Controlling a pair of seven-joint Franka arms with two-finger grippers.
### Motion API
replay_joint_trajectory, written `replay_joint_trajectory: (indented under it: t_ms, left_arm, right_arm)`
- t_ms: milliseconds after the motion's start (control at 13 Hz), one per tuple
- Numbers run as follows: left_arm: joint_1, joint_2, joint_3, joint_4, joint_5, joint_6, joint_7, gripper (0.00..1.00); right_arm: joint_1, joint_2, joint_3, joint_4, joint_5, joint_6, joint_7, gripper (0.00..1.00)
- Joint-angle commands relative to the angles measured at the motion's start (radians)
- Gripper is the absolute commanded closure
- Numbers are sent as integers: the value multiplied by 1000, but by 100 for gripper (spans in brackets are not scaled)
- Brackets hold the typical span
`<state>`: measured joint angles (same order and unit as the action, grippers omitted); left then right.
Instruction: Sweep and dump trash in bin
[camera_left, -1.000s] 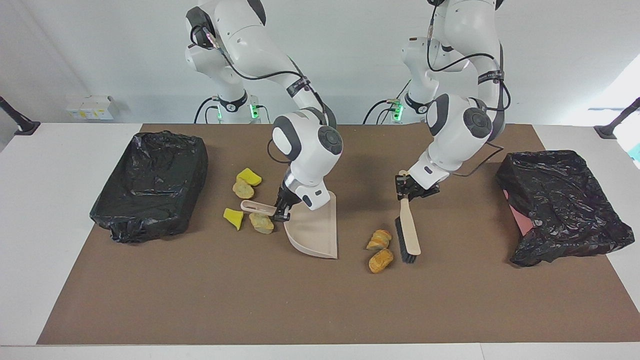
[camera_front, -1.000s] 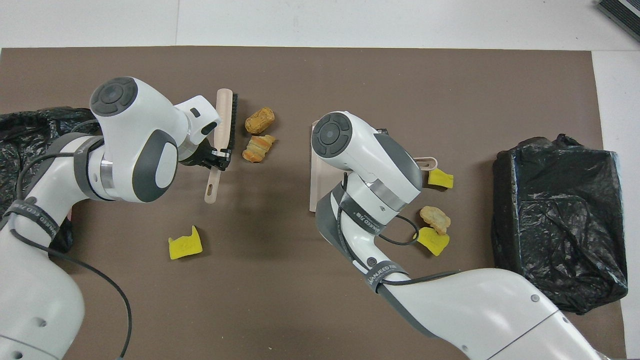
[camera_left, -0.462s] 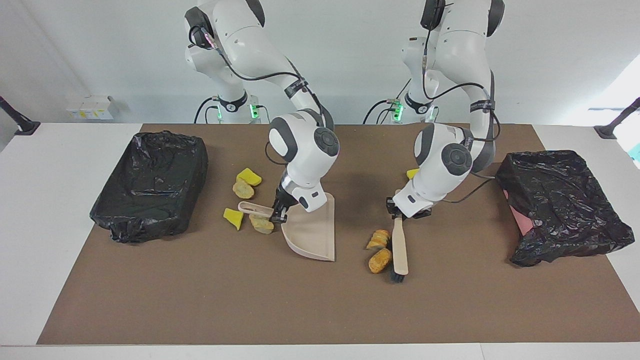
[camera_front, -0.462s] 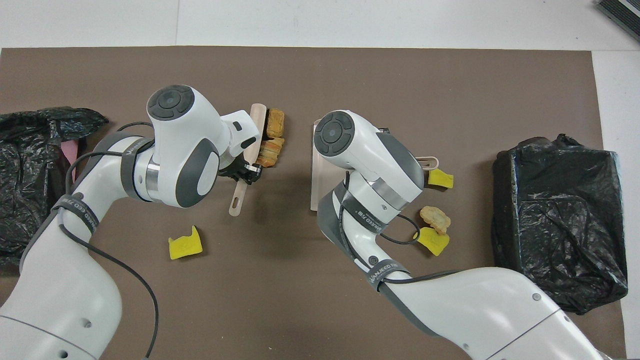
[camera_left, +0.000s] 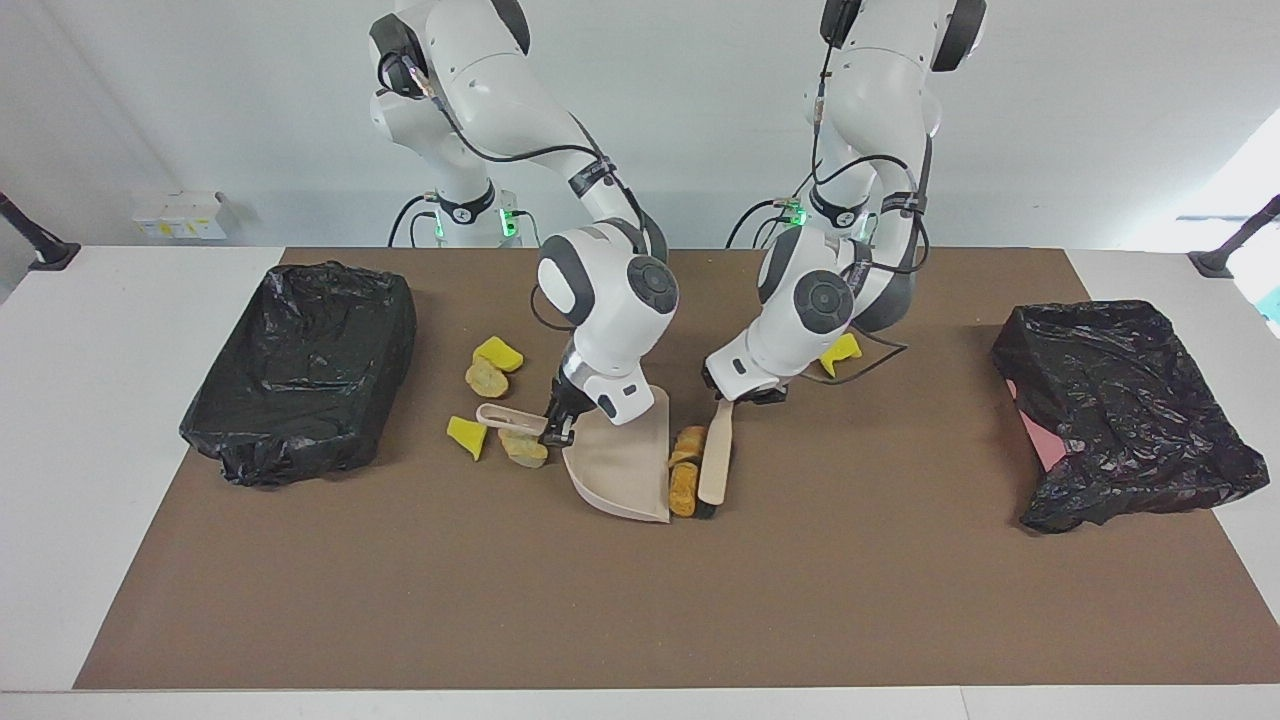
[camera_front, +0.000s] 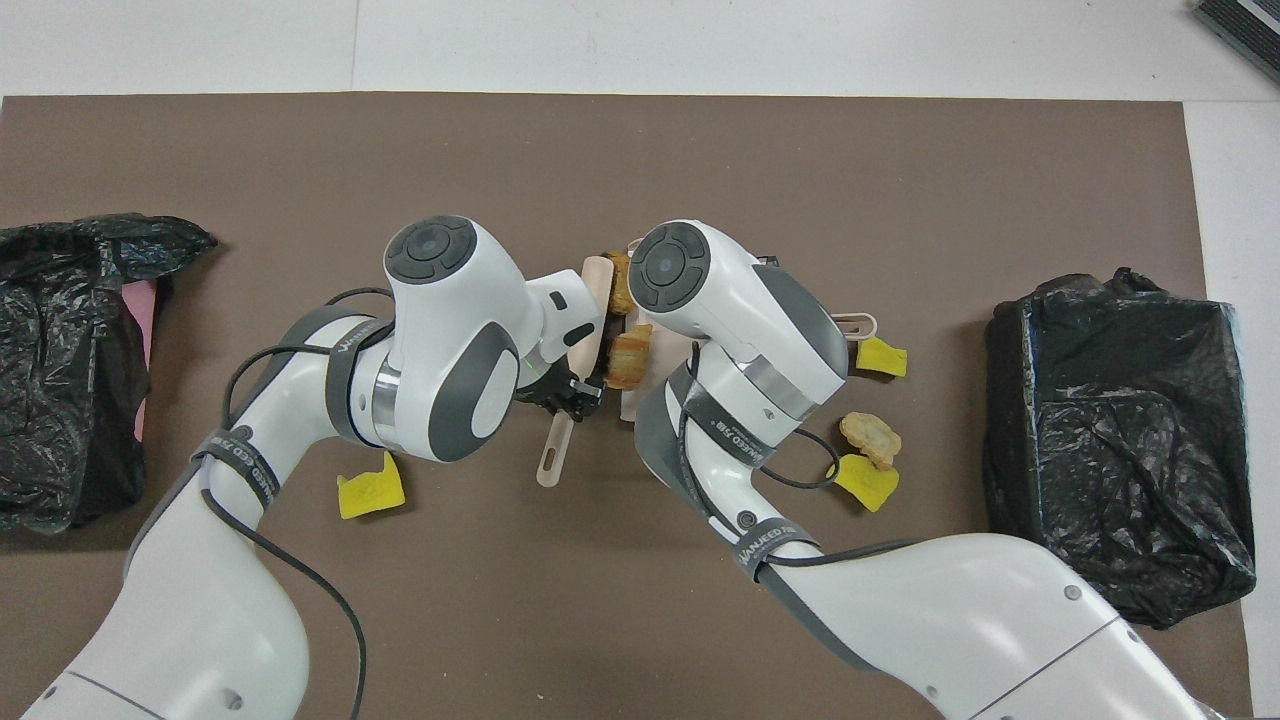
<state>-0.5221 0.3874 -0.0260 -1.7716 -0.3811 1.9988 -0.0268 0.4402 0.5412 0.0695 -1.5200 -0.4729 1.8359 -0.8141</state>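
Brush (camera_left: 716, 452), beige-handled with dark bristles, lying low on the brown mat (camera_left: 640, 600) and gripped near the upper end of its handle by the left gripper (camera_left: 745, 393), whose fingers are clamped on the handle; bristle edge turned toward the dustpan (camera_left: 625, 465) and pressed against two orange-brown bread-like lumps (camera_left: 684, 470), which sit in a line between the brush and the dustpan's open edge, touching that edge. Dustpan beige, tilted with its open edge down at the mat, its raised handle (camera_left: 505, 414) pointing toward the right arm's end of the table; right gripper (camera_left: 557, 428) closed on that handle where it meets the pan. Remaining trash: beside the dustpan handle, a tan lump (camera_left: 524, 447) and a yellow wedge (camera_left: 466, 436); nearer to the robots than these, a second tan lump (camera_left: 486, 377) touching a second yellow wedge (camera_left: 498, 352); a third yellow wedge (camera_left: 840, 351) alone on the mat, nearer to the robots than the brush and partly hidden by the left arm in the facing view. Black-bagged bin (camera_left: 300, 365) at the right arm's end of the table; a second black-bagged bin (camera_left: 1120, 410) at the left arm's end; no trash visible in either.
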Motion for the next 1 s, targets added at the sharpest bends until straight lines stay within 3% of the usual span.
replay_joint_trajectory:
  t_ms: [0,385,692,923]
  left_arm:
    - [-12,-68,12,-55,-152,-15,2,100]
    - [56,-145,31,-60,-182,-78,-175,100]
    - [74,-174,44,-69,104,-242,-428,100]
    - [111,-197,63,-83,163,-414,-664,100]
  right_arm:
    - [-14,8,9,6,17,26,3,100]
    - [-14,8,9,6,19,28,3,100]
    - [-14,8,9,-3,17,37,1,100]
    - [-26,8,9,-11,16,58,-28,100]
